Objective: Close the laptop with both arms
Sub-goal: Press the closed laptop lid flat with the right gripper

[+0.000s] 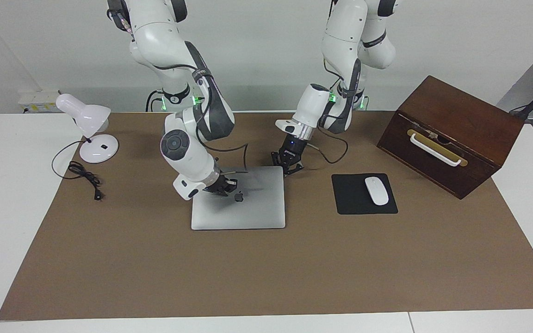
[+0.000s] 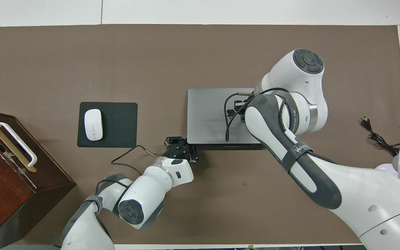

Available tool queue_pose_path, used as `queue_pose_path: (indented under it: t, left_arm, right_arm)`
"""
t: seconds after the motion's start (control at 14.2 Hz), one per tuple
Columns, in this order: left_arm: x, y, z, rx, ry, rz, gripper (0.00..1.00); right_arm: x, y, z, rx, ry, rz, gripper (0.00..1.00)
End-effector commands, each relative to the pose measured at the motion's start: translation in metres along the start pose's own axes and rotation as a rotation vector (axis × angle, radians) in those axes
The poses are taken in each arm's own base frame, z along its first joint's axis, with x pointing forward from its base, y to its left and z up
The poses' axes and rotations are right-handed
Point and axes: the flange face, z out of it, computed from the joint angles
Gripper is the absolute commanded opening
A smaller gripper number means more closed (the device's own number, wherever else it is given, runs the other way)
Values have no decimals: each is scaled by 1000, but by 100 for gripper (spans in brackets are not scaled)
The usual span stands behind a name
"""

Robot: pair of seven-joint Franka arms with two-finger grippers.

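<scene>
Already down: the laptop [image 1: 238, 203] lies shut and flat near the middle of the desk [image 1: 248, 277], lid up with the apple logo showing, on the brown mat.
Right end effector [image 1: 222, 186]: sits low on the lid close to the logo, at the half of the lid nearer the robots; contact looks likely from the facing view, though whether its fingers are apart or together cannot be told.
Left end effector [image 1: 288, 167]: stands at the laptop's corner nearest the robots, toward the left arm's end of the desk, just beside the edge; its finger state cannot be told either.
Step in hand: by judgement the closing is done or in its last press; a light, even push straight down, then a straight lift, should avoid sliding the laptop.
Edges: the lid's edge nearer the robots is where only the left end effector stands.
Open room: bare mat spreads farther from the robots.
Neighbours: the mouse pad [image 1: 354, 203] with its mouse [image 1: 376, 190] and the wooden box [image 1: 451, 134] lie toward the left arm's end; the lamp [image 1: 88, 125] and its cord [image 1: 83, 178] toward the right arm's end, all well apart.
</scene>
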Motion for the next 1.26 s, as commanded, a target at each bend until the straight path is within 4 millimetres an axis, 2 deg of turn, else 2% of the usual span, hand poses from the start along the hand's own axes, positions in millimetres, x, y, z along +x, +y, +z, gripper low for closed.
queue_pose_path:
  t: [0.0, 0.35, 0.63, 0.84, 0.91, 0.98, 1.05, 1.19]
  left_arm:
    - [-57, 0, 7, 7, -146, 22, 0]
    - [-57, 0, 7, 7, -148, 28, 0]
    - [-57, 0, 8, 7, -148, 28, 0]
    - [-56, 0, 8, 7, -147, 28, 0]
    - [-54, 0, 8, 7, -142, 28, 0]
    - [-53, 0, 8, 7, -139, 27, 0]
    - [-51, 0, 8, 7, -136, 25, 0]
    - [-48, 0, 9, 6, -128, 15, 0]
  right_arm:
    - [-8, 1, 2, 21, 9, 23, 0]
    - [-5, -2, -6, 24, 12, 21, 0]
    - [1, -9, -33, 44, 57, 51, 0]
    - [8, -7, -56, 53, 118, 74, 0]
    - [12, -5, -65, 56, 154, 71, 4]
    - [18, -2, -81, 39, 202, 53, 23]
    - [24, 0, -96, 3, 239, 28, 33]
    - [34, 13, -130, -72, 297, 1, 39]
